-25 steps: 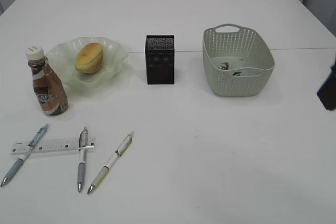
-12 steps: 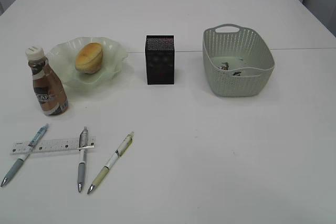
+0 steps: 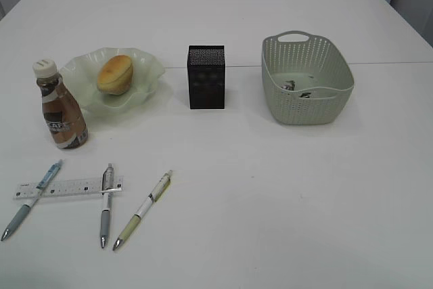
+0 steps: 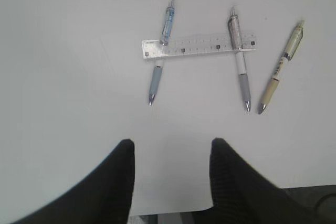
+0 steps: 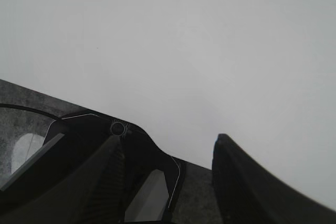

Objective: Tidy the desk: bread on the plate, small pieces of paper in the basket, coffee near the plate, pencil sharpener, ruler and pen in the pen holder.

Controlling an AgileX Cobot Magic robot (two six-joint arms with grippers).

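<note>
Bread (image 3: 114,74) lay on the green wavy plate (image 3: 146,65) at the desk (image 3: 270,201) far left, w/ the Nescafe coffee bottle (image 3: 60,106) standing upright just beside the plate, in front-left of it. Black mesh pen holder (image 3: 206,76) stood in the middle, apart from the rest. Grey-green basket (image 3: 306,108) was on the right, w/ small pieces of paper (image 3: 298,88) inside. Near the front left, the ruler (image 3: 67,187) lay flat, crossed by the blue pen (image 3: 32,199) and the grey pen (image 3: 106,203); the yellowish pen (image 3: 143,209) lay just beside, not touching. Pencil sharpener I could not find. Left pincer (image 4: 170,153) was released, above bare desk near the edge, well apart from the pens. Right pincer (image 5: 168,153) was also released, holding nothing, over the desk edge.
</note>
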